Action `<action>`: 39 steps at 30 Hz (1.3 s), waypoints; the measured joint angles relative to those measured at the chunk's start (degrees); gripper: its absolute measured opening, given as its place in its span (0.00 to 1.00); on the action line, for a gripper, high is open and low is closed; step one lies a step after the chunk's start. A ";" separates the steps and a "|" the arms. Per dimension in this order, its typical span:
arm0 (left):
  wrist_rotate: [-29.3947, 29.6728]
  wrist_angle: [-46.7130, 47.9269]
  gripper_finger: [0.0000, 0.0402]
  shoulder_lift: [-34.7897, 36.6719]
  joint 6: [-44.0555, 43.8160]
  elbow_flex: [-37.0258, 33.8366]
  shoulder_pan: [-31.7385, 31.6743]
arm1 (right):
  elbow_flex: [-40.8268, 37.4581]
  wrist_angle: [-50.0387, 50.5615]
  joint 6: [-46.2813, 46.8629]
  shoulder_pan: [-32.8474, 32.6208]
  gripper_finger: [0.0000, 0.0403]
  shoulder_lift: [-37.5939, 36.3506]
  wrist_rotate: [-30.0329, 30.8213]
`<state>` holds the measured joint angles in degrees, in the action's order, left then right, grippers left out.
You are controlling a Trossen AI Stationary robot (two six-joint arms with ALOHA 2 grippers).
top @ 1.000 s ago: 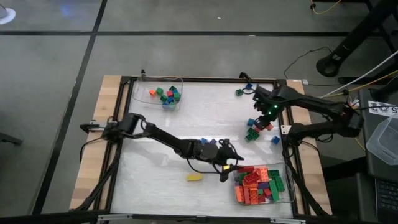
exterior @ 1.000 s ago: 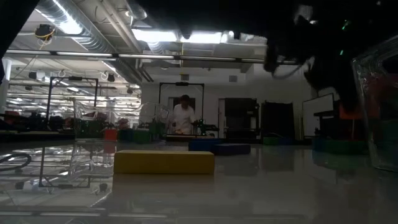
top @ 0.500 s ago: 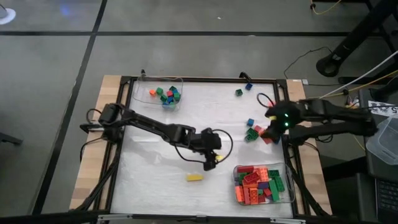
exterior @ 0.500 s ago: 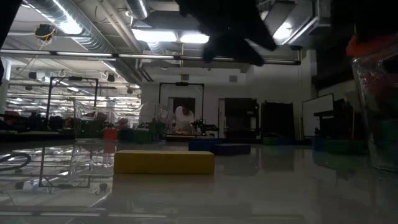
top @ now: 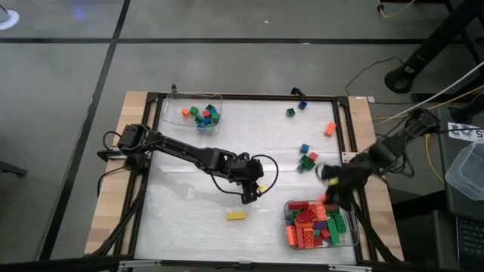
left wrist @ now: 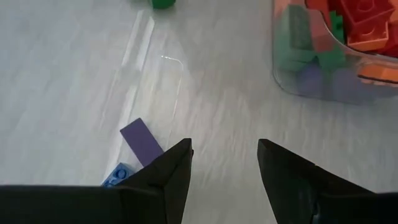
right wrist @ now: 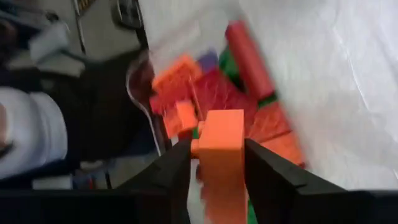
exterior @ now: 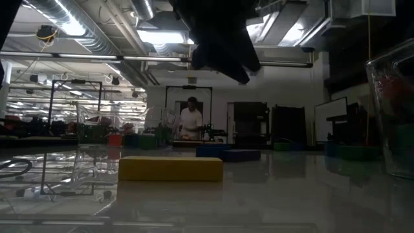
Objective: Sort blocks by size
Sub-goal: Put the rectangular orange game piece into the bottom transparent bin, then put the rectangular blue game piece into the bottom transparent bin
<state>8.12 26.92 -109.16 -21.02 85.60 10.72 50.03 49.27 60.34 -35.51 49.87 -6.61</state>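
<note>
My right gripper (right wrist: 216,147) hovers over the clear tray of long blocks (top: 349,227) at the near right, with an orange block (right wrist: 221,134) between its fingers. Near the table's middle, my left gripper (left wrist: 224,147) hangs open and empty above the white mat, slanting down. A purple block (left wrist: 140,140) and a blue block (left wrist: 117,177) lie flat on the mat beside its finger. A yellow long block (top: 237,215) lies flat toward the near edge. In the low view the left gripper (exterior: 220,39) hangs dark above that yellow block (exterior: 170,168). My right gripper pinches the orange block by its two opposite sides (right wrist: 239,155) between the two fingers. The fingers slant down from the table's right side. The block is lifted clear, above the red and orange blocks in the tray; its lower end is blurred.
A second clear tray (top: 219,106) with small cubes stands at the far left. Loose blocks lie on the mat's far right: green (top: 290,112), blue (top: 302,105), orange (top: 330,128), blue (top: 304,149) and a green-red cluster (top: 308,161). A black frame (top: 249,97) bounds the mat.
My right gripper has swung from the loose blocks at the far right toward the near edge, rising and rolling, and now carries the orange block over the tray of long blocks. My left gripper has drawn back from that tray toward the table's middle, tipping up.
</note>
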 joint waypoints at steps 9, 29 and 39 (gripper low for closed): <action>0.00 0.93 0.42 -0.01 -0.10 0.00 0.00 | -0.01 -1.67 5.44 -9.27 0.41 13.60 -4.69; 13.23 3.00 0.42 -0.05 -30.11 -10.82 0.19 | -0.01 -6.22 -0.90 -9.11 0.39 19.19 -3.59; 13.20 -8.10 0.42 -0.05 -29.84 -16.99 0.17 | -0.01 -6.33 -3.78 -9.11 0.39 19.19 -0.56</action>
<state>21.32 18.82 -109.21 -50.87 68.62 10.90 50.02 42.94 56.56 -44.62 69.06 -7.17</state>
